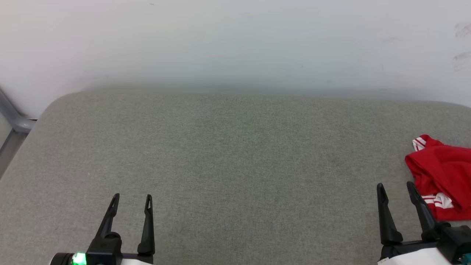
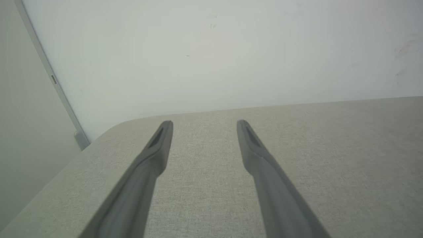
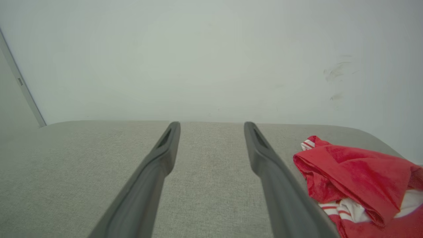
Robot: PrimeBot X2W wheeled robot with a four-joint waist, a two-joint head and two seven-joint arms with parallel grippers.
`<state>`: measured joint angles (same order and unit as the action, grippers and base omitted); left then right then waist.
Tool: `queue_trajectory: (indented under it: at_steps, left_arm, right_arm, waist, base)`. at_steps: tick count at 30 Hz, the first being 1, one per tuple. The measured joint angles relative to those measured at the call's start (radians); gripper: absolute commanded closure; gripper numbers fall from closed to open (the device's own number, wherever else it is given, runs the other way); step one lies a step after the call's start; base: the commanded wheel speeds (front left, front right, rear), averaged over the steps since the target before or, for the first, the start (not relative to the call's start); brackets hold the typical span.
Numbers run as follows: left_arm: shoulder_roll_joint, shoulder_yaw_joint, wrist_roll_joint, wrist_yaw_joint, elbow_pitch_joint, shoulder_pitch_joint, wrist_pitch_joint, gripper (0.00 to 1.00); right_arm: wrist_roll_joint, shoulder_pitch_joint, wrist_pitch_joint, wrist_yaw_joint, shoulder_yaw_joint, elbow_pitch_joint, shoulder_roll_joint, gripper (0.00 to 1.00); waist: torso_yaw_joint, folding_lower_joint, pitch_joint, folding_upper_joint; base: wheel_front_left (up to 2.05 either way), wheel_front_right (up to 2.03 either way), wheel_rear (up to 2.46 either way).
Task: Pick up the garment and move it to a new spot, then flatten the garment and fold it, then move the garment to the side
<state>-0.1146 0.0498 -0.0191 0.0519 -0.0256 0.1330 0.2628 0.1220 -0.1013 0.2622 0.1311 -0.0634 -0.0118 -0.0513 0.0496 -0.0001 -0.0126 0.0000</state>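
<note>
1. Nearest the head camera, the left gripper point(image 1: 133, 195) hung low over the grey padded surface point(image 1: 235, 154). Its two dark fingers were spread wide with nothing between them, and a green light point(image 1: 78, 258) glowed at its wrist.
2. Level with it on the other side, the right gripper point(image 1: 395, 184) was also spread wide and held nothing. Its outer finger stood just beside the near edge of the cloth. Whether the two touched could not be told.
3. A little farther out, the garment point(image 1: 441, 165) lay at the right side of the surface. It was red and bunched in loose, uneven folds, with striped white-and-red trim showing at its near and far corners. Part of it ran off the picture's right edge, and no chest print showed.
4. As I judged it, that lie fitted two stages. It could have been a heap waiting to be lifted to a new spot, or a rough bundle already put aside. The slack folds leaned toward the heap, but the pictures did not settle it.
5. Either way, the care fell to the right arm. The cloth looked thin and slippery, so a finger sweeping sideways could drag or snag the pile. Any motion there was better made up and clear of the cloth than through it.
6. Farthest off stood the pale wall point(image 1: 235, 44), with a grey metal frame point(image 1: 14, 121) at the left corner.
</note>
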Motion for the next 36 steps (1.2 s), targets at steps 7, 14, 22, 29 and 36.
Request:
queue_trajectory:
  at_steps: [7,14,22,29,36]
  left_arm:
    - [0.004,-0.009,-0.005,-0.014,0.016,0.01,0.0,0.0]
    - [0.009,-0.017,-0.01,-0.032,0.033,0.017,0.0,0.0]
    - [0.016,-0.025,-0.008,-0.041,0.038,0.017,0.0,0.0]
    - [0.027,-0.024,-0.016,-0.044,0.086,0.031,-0.007,1.0]
    - [0.03,-0.035,-0.16,-0.055,0.109,0.022,-0.045,1.0]
  right_arm:
    - [0.019,-0.023,0.0,0.0,-0.016,0.021,0.0,0.0]
    - [0.019,-0.028,0.0,0.0,-0.031,0.022,0.0,0.0]
    - [0.02,-0.032,0.0,0.0,-0.031,0.014,0.0,0.0]
    - [0.024,-0.041,-0.006,0.0,-0.026,-0.03,0.0,1.0]
    - [0.159,-0.038,-0.037,0.0,-0.025,-0.054,0.001,1.0]
  waist:
    - [0.007,0.0,-0.019,0.0]
    - [0.011,0.0001,-0.028,0.0]
    - [0.009,0.0001,-0.03,0.0]
    - [0.007,0.0002,-0.029,0.0]
    - [0.004,0.0002,-0.026,0.0]
  base:
    - [0.0,0.0,0.0]
    - [0.0,0.0,0.0]
    - [0.0,0.0,0.0]
    - [0.0,0.0,0.0]
    - [0.0,0.0,0.0]
